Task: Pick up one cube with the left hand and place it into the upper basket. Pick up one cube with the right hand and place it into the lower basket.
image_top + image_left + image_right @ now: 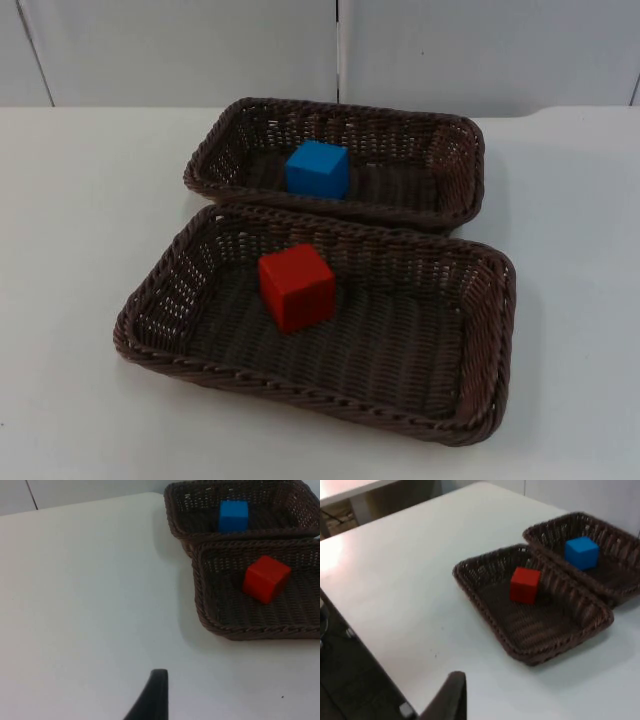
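Note:
Two dark brown wicker baskets sit side by side in the middle of the white table. The upper basket [350,104] [171,517] [605,526] holds a blue cube [318,168] [233,516] [582,552]. A red cube [297,287] [266,578] [525,584] rests in the lower basket [500,290] [197,590] [479,606], left of its centre. My left gripper [155,695] hangs over bare table well to the left of both baskets. Well back from the lower basket, my right gripper [451,695] hovers near the table's edge. Neither gripper touches anything.
White table top [80,200] stretches bare to the left and right of the baskets. The grey partition wall [200,50] closes the far side. In the right wrist view the table edge [380,667] drops to a dark floor.

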Tool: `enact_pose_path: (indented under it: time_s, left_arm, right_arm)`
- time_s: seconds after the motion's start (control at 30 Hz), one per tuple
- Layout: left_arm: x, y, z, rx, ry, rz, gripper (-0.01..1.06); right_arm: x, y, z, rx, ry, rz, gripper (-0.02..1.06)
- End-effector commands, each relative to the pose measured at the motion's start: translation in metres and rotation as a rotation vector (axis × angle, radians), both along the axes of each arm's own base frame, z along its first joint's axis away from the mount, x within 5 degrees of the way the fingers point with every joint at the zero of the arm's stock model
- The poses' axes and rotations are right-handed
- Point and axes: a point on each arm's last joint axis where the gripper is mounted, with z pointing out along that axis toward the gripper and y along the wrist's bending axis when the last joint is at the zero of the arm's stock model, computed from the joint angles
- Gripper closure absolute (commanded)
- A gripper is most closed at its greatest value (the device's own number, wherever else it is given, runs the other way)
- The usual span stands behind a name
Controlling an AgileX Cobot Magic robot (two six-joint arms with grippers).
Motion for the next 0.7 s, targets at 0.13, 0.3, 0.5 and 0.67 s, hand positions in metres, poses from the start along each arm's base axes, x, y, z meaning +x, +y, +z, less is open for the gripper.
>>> enact_pose_path:
  time_s: [0.13,0.3,0.5,0.67]
  left_arm:
    - [0.0,0.0,-0.002,-0.003,0.006,-0.005,0.17]
    - [0.0,0.0,-0.002,-0.003,0.006,-0.005,0.17]
    - [0.0,0.0,-0.002,-0.003,0.006,-0.005,0.17]
    - [0.0,0.0,-0.002,-0.003,0.006,-0.005,0.17]
  right_arm:
    - [0.0,-0.001,-0.011,-0.062,0.058,-0.004,-0.01]
    - [0.003,0.002,-0.018,-0.07,0.077,-0.012,-0.01]
    - [0.01,0.004,-0.023,-0.048,0.082,-0.062,-0.01]
    - [0.01,0.004,-0.023,-0.048,0.082,-0.062,-0.01]
